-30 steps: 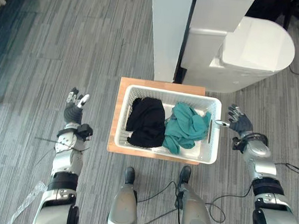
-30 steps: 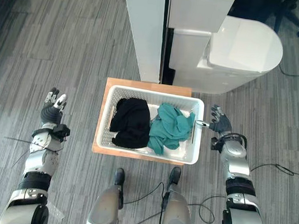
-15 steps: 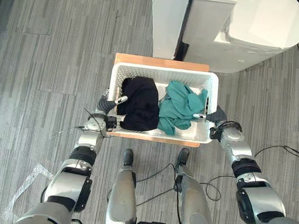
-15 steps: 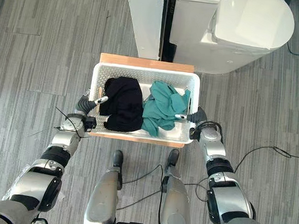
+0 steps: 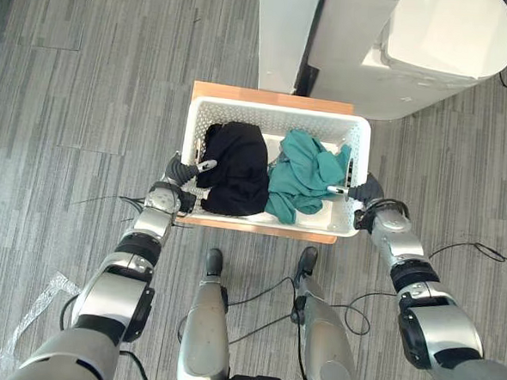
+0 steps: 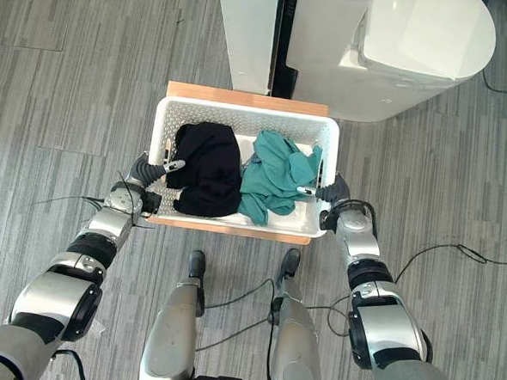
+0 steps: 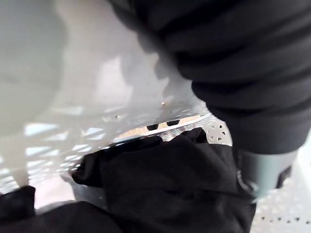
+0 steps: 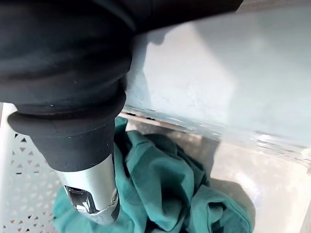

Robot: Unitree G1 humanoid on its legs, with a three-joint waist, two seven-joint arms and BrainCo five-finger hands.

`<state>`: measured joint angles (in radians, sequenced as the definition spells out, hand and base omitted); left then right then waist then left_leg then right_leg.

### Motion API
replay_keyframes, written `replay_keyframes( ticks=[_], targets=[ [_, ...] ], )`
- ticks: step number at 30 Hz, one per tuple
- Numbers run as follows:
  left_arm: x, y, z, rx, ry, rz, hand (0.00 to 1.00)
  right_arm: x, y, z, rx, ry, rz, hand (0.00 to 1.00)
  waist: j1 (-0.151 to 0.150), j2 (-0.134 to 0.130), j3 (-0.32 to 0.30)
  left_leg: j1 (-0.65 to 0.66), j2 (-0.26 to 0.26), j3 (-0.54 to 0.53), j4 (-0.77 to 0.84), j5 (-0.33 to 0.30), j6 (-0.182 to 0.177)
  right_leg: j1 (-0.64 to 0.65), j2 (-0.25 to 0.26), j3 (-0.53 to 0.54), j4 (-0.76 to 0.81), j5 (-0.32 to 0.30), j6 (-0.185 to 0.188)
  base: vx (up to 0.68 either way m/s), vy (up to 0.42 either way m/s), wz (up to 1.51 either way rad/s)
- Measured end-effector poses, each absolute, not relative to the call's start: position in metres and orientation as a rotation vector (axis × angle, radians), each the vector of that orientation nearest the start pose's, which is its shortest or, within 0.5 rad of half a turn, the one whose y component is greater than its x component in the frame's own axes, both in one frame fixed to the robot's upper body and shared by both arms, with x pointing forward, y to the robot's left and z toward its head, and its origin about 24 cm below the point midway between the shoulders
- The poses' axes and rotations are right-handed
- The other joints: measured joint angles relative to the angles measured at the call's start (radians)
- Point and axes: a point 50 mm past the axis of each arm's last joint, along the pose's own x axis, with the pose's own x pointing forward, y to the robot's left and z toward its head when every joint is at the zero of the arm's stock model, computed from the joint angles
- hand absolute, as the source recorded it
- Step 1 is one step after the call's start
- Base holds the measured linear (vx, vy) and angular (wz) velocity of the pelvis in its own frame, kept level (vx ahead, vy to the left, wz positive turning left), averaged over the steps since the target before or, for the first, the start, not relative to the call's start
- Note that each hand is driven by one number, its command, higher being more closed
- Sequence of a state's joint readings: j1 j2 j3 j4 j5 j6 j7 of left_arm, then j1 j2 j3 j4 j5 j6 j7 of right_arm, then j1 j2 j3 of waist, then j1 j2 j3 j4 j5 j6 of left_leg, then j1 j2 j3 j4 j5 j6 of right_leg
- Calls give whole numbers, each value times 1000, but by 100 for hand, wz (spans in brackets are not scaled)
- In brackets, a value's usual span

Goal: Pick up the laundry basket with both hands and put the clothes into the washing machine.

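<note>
Basket spot: the laundry basket (image 5: 280,114) sits on the low wooden surface (image 5: 242,93), and a toilet is just past the basket's far side.
Load: the black garment (image 5: 236,167) is in the basket's left half and the teal garment (image 5: 302,171) in its right half, touching mid-basket.
Left hand (image 5: 179,170): at the basket's left rim with the thumb over the edge. You can't tell if it's clamped yet.
Right hand (image 5: 365,191): same deal at the basket's right rim, clamp unclear.
Handling: I'd guess light, slightly flexy plastic with soft clothes that can slide around. Take it under both side rims and lift level.
Since a second ago: both hands were spread wide, but only the left was well clear of the basket. Now they're on its rims.
</note>
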<state>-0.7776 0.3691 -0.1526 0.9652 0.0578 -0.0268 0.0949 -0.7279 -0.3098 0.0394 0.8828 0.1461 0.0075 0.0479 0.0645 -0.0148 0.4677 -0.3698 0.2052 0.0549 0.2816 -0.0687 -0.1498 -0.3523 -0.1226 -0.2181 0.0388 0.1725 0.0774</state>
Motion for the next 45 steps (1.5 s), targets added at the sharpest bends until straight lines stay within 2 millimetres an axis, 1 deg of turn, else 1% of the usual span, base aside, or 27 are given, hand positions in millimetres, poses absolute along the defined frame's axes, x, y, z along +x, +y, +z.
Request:
replay_keyframes(
  ticks=[3, 6, 11, 14, 15, 16, 18, 19, 20, 21, 23, 25, 28, 30, 31, 32, 33, 34, 36, 38, 39, 40, 41, 42, 43, 44, 45],
  targets=[
    [385, 214, 89, 641, 156, 77, 100, 382, -197, 80, -183, 164, -4, 100, 0, -10, 5, -6, 0, 2, 5, 0, 0, -2, 1, 2, -9, 6, 5, 0, 0, 0],
    [387, 217, 93, 687, 154, 81, 100, 384, -197, 83, -189, 162, -6, 100, -1, -13, 6, -10, 0, 3, 9, 0, 0, -6, 1, 5, -10, 7, 5, 0, 0, 0],
    [386, 222, 91, 790, 186, 82, 100, 385, -193, 83, -196, 169, 6, 100, 2, -14, 6, 3, 3, 24, 13, 0, 0, -5, 5, 26, -10, 22, -2, 25, 11, -12],
    [381, 230, 83, 813, 232, 78, 100, 383, -192, 77, -206, 204, 8, 100, -8, -15, 5, 36, 4, 38, 9, -2, 2, 16, 6, 39, -10, 24, -1, 33, 12, -12],
    [373, 233, 68, 809, 267, 66, 100, 376, -191, 62, -210, 245, 16, 100, -22, -19, 2, 72, 3, 41, -4, -3, 3, 48, 6, 38, -17, 23, 0, 56, 14, -2],
    [369, 234, 62, 795, 279, 65, 100, 372, -192, 55, -209, 265, 17, 100, -25, -21, 1, 90, 3, 44, -9, -5, 3, 66, 6, 38, -25, 23, 0, 71, 23, -3],
    [350, 227, 35, 746, 318, 22, 100, 345, -202, 21, -190, 338, 17, 100, -31, -27, -16, 145, 0, 54, -41, -6, 3, 115, 5, 36, -45, 18, 5, 63, 25, 0],
    [344, 224, 27, 739, 323, 7, 100, 337, -206, 13, -181, 357, 14, 100, -31, -27, -22, 155, -2, 54, -48, -6, 3, 125, 4, 34, -47, 14, 10, 95, 30, 10],
    [330, 217, 13, 718, 334, -24, 100, 320, -214, -2, -165, 397, -2, 100, -33, -26, -39, 179, -5, 53, -71, -6, 3, 143, 2, 28, -51, 7, 12, 69, 21, 10],
    [323, 213, 6, 703, 339, -41, 100, 311, -219, -9, -159, 415, -15, 100, -35, -25, -54, 187, -7, 52, -80, -5, 3, 150, 1, 25, -56, 5, 12, 129, 32, 12],
    [287, 199, -14, 596, 334, -73, 100, 277, -232, -30, -101, 462, -61, 100, -51, -20, -122, 214, -10, 38, -110, 0, 1, 186, 1, 4, -80, -3, 16, 161, 25, 19],
    [268, 188, -18, 513, 313, -73, 100, 257, -241, -37, -67, 473, -103, 100, -51, -12, -153, 253, -8, 21, -127, 0, 1, 234, 4, -20, -84, -20, 19, 137, 6, 35],
    [240, 181, -24, 410, 319, -38, 100, 236, -240, -45, -21, 471, -137, 100, -46, 8, -252, 288, -1, -24, -144, -3, -3, 313, 15, -72, -124, -34, 19, 106, -19, 46],
    [228, 182, -28, 348, 336, 0, 100, 234, -236, -45, -12, 453, -136, 100, -38, 29, -289, 310, 3, -38, -145, -6, -7, 352, 22, -87, -133, -44, 18, 61, -32, 34],
    [223, 179, -30, 309, 344, 10, 100, 232, -237, -46, -13, 452, -136, 100, -20, 47, -316, 315, 5, -44, -142, -9, -7, 362, 24, -93, -132, -49, 17, -7, -26, 25],
    [219, 176, -31, 290, 344, 14, 100, 231, -237, -47, -12, 455, -139, 100, -11, 67, -332, 312, 4, -58, -129, -14, -4, 374, 24, -109, -130, -53, 15, -22, -17, 25],
    [217, 175, -31, 283, 345, 16, 100, 230, -237, -48, -12, 458, -140, 100, -7, 77, -337, 310, 5, -63, -113, -20, 2, 379, 25, -111, -126, -58, 17, -52, 1, 26],
    [213, 173, -33, 269, 352, 18, 100, 232, -236, -47, -12, 455, -139, 100, 5, 96, -337, 287, 11, -76, -35, -29, 7, 380, 28, -110, -82, -82, 6, -65, 14, 17],
    [206, 176, -33, 273, 360, 26, 100, 230, -234, -49, -11, 465, -129, 100, 8, 96, -337, 247, 13, -99, 73, -28, 7, 362, 23, -105, -17, -115, -4, -129, 18, 0],
    [194, 178, -34, 273, 370, 36, 100, 228, -227, -52, -9, 476, -109, 100, 16, 92, -330, 220, -8, -182, 257, -89, -11, 331, 12, -66, 55, -153, -20, -150, 73, -65],
    [187, 175, -35, 258, 382, 42, 100, 227, -228, -53, -12, 480, -107, 100, 32, 111, -337, 223, -35, -232, 408, -133, -31, 303, 25, -5, 99, -162, -22, -153, 141, -113],
    [186, 174, -34, 261, 381, 30, 100, 223, -228, -56, -13, 492, -107, 100, 29, 123, -345, 228, -41, -254, 444, -163, -34, 281, 39, 27, 116, -162, -20, -202, 180, -132],
    [187, 171, -32, 265, 370, 4, 100, 217, -227, -60, 0, 509, -114, 100, 22, 129, -351, 236, -39, -274, 429, -201, -27, 251, 53, 65, 126, -157, -16, -175, 202, -107],
    [188, 168, -32, 275, 367, -18, 100, 211, -228, -61, 13, 514, -127, 100, 2, 130, -356, 260, -70, -316, 378, -256, -16, 216, 54, 97, 139, -143, -6, -153, 185, -85],
    [188, 167, -32, 279, 367, -28, 100, 206, -229, -61, 10, 515, -134, 100, -7, 128, -358, 272, -80, -339, 343, -285, -10, 193, 51, 113, 147, -138, 1, -161, 221, -87],
    [189, 162, -31, 280, 367, -45, 100, 199, -232, -62, 11, 519, -156, 100, -29, 113, -365, 297, -93, -340, 270, -342, 12, 135, 48, 166, 160, -121, 12, -162, 194, -75],
    [191, 161, -30, 285, 360, -56, 100, 197, -233, -62, 15, 519, -166, 100, -36, 110, -366, 302, -103, -315, 240, -360, 36, 117, 42, 197, 156, -101, 17, -260, 265, -111]
  ],
)
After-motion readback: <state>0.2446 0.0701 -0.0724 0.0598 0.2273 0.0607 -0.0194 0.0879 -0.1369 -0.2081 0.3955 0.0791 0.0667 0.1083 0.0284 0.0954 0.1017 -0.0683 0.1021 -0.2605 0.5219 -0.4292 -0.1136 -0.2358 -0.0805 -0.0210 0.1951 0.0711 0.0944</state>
